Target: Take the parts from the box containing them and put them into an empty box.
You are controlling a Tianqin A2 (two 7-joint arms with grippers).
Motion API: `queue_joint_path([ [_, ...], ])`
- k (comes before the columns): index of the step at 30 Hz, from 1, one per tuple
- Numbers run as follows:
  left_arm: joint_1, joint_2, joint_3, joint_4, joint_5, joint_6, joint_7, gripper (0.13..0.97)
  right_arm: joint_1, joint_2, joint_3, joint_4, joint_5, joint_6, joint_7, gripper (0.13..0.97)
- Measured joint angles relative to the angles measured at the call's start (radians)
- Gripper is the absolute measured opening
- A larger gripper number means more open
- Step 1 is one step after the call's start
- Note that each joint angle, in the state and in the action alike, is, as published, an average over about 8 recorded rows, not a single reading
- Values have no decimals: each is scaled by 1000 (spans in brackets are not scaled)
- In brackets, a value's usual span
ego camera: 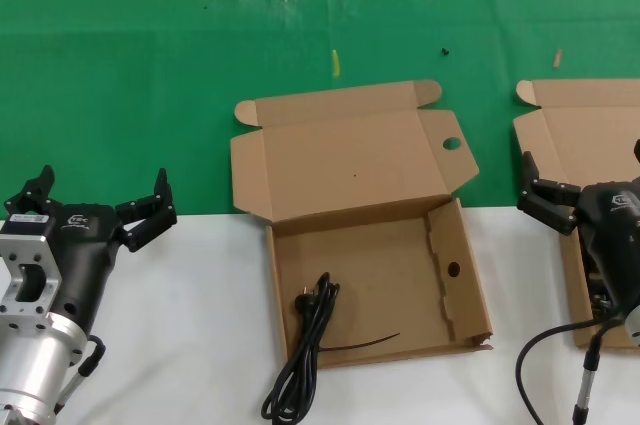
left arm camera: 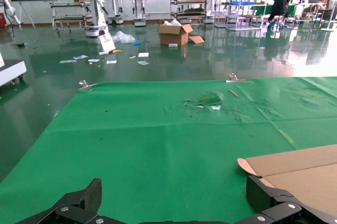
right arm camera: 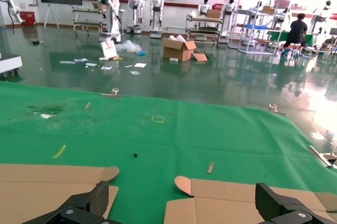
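One bundle of black power cord (ego camera: 302, 350) already lies in the middle box (ego camera: 375, 290), the shallow cardboard one with a round hole in its lid flap and another in its right wall. The cord's plug end rests on the box floor near the left wall, while its looped end hangs out over the near edge onto the white table (ego camera: 190, 335), so this piece counts as delivered but is not fully inside. A thin dark tie or strand trails to the right of it across the box floor. The second box (ego camera: 585, 140), at the far right and only partly in view, is the one that should hold the remaining cords; its lid stands open, but the right arm covers most of its inside, so it cannot be told how many cords are left there. The right claw (ego camera: 580, 200) hangs over that box with its fingers spread apart and nothing between them, which suggests it is either about to reach down for another cord or pausing between trips. The left claw (ego camera: 100, 200) waits over the white table at the left, well apart from both boxes, also spread and empty. Judging by this, the task is partly done: at least one cord has been moved, the overhanging loop may need tucking in, and further picking from the right box probably remains.
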Motion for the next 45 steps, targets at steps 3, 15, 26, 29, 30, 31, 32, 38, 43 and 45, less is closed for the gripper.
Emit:
queue_joint_path([
  [3, 0, 0, 0, 0, 0, 0, 0, 966, 0, 0, 0, 0, 0, 0, 0, 966],
  [15, 0, 0, 0, 0, 0, 0, 0, 966, 0, 0, 0, 0, 0, 0, 0, 966],
  [26, 0, 0, 0, 0, 0, 0, 0, 966, 0, 0, 0, 0, 0, 0, 0, 966],
  [29, 0, 0, 0, 0, 0, 0, 0, 966, 0, 0, 0, 0, 0, 0, 0, 966],
  [30, 0, 0, 0, 0, 0, 0, 0, 966, 0, 0, 0, 0, 0, 0, 0, 966],
  [31, 0, 0, 0, 0, 0, 0, 0, 966, 0, 0, 0, 0, 0, 0, 0, 966],
  [32, 0, 0, 0, 0, 0, 0, 0, 966, 0, 0, 0, 0, 0, 0, 0, 966],
  [38, 0, 0, 0, 0, 0, 0, 0, 966, 0, 0, 0, 0, 0, 0, 0, 966],
  [43, 0, 0, 0, 0, 0, 0, 0, 966, 0, 0, 0, 0, 0, 0, 0, 966],
  [45, 0, 0, 0, 0, 0, 0, 0, 966, 0, 0, 0, 0, 0, 0, 0, 966],
])
